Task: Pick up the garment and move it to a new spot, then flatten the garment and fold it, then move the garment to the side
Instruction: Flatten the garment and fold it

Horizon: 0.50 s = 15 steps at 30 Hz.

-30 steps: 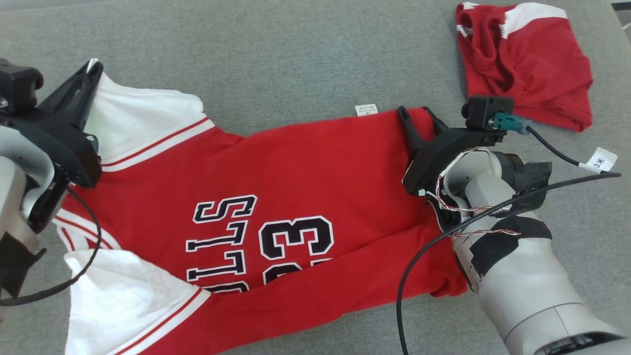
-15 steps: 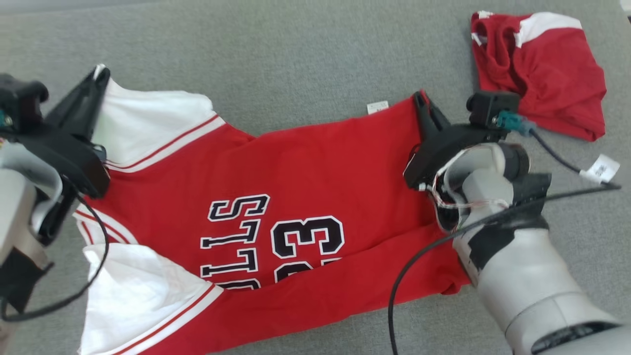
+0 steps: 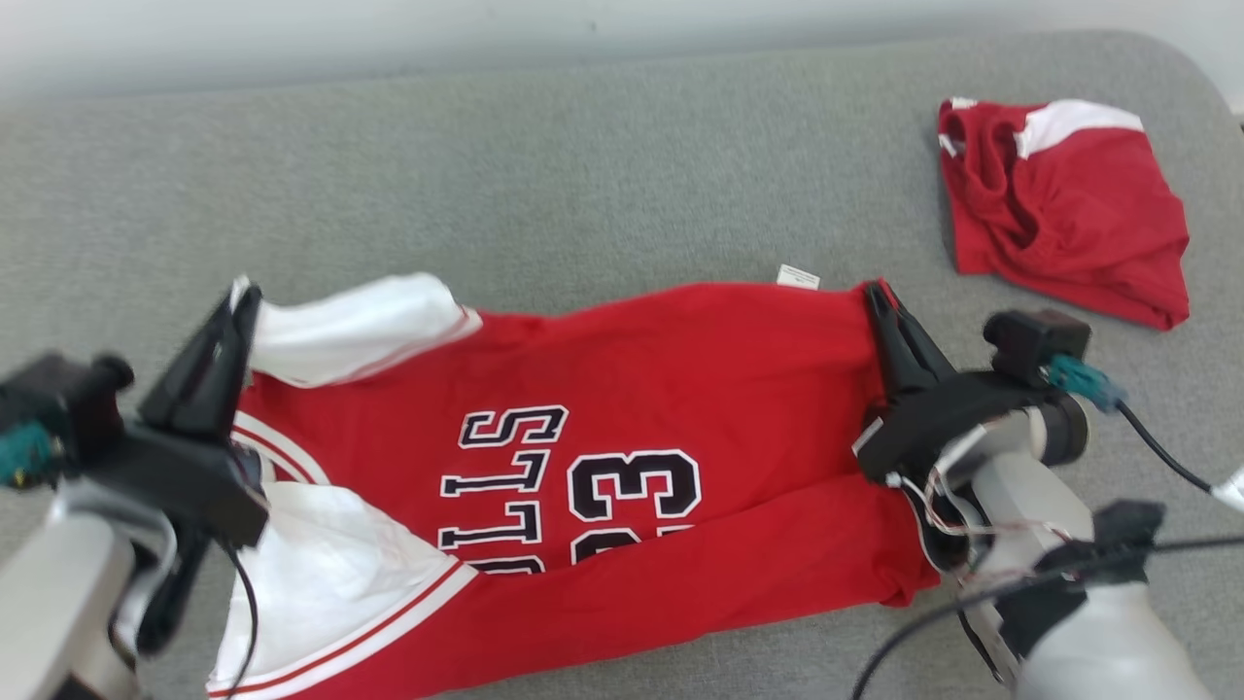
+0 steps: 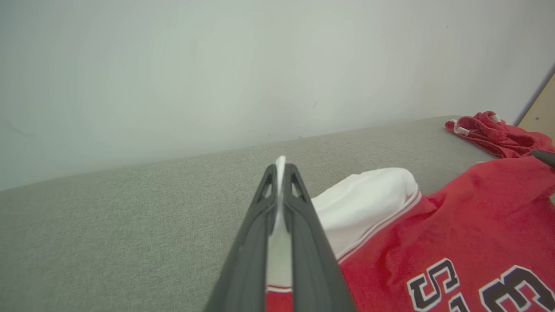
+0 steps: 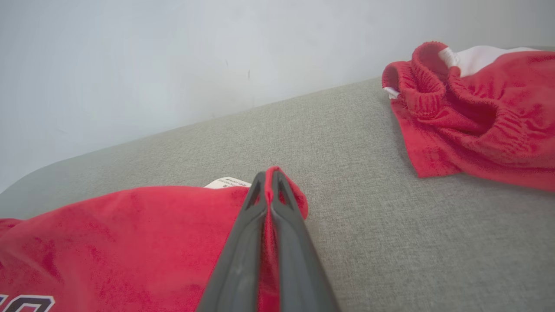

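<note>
The garment [image 3: 661, 389] is a red jersey with white sleeves and black-and-white lettering, spread across the grey surface, its near side folded over. My left gripper [image 3: 241, 297] is shut on the white sleeve edge at the jersey's left end; white cloth [image 4: 279, 203] shows pinched between its fingers. My right gripper [image 3: 875, 292] is shut on the red hem corner at the jersey's right end, with red cloth [image 5: 269, 182] squeezed between its fingers. A small white label [image 3: 798, 277] sticks out at the far hem. Both held edges look lifted a little off the surface.
A second red and white garment [image 3: 1064, 219] lies crumpled at the far right of the grey padded surface [image 3: 583, 175]; it also appears as red shorts [image 5: 477, 117] in the right wrist view. A pale wall [image 4: 217, 65] runs behind the surface. Cables [image 3: 1157, 452] trail from my right wrist.
My right gripper has closed on the jersey's hem corner. The head camera has tilted up, showing more far surface and wall. The left sleeve has bunched toward the jersey's body.
</note>
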Motion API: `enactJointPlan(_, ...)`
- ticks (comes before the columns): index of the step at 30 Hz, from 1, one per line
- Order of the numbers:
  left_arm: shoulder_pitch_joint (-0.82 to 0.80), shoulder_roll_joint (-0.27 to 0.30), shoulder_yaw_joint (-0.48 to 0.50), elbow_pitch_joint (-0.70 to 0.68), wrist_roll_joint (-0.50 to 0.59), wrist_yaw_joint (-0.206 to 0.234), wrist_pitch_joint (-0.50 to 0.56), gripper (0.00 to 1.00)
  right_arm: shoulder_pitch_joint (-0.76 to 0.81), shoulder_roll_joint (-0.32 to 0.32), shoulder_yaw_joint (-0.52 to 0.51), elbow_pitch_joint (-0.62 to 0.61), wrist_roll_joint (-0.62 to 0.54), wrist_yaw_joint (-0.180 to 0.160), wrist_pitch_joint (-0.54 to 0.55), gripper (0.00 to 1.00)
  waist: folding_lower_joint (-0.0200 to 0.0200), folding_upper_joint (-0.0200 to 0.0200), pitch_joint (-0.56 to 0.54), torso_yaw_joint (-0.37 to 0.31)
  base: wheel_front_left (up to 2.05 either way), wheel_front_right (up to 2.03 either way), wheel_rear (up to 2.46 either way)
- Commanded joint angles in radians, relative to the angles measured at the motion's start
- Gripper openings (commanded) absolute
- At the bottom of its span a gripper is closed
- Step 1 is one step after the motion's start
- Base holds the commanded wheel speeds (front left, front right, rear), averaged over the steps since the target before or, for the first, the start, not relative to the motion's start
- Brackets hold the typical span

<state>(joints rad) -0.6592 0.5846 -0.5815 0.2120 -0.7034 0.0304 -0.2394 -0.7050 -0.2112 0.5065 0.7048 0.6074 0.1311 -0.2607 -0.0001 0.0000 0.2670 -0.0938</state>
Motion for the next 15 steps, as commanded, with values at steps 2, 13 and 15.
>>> enactJointPlan(2, 0.055, 0.01, 0.002, -0.043, 0.002, 0.02, -0.01, 0.0, 0.037, -0.023, 0.013, -0.044, 0.027, -0.001, -0.004, 0.0, 0.0001, 0.0, -0.026, 0.016, 0.0, 0.0, 0.0)
enactJointPlan(13, 0.302, -0.027, 0.03, -0.229, 0.033, 0.127, -0.026, 0.0, 0.193, -0.112, 0.018, -0.222, 0.122, -0.001, -0.004, 0.0, 0.0001, 0.0, -0.045, 0.053, 0.0, 0.0, 0.0)
enactJointPlan(15, 0.337, -0.046, 0.047, -0.245, 0.035, 0.136, -0.027, 0.0, 0.222, -0.126, 0.019, -0.255, 0.14, -0.001, -0.004, 0.0, 0.0001, 0.0, -0.048, 0.063, 0.0, 0.0, 0.0)
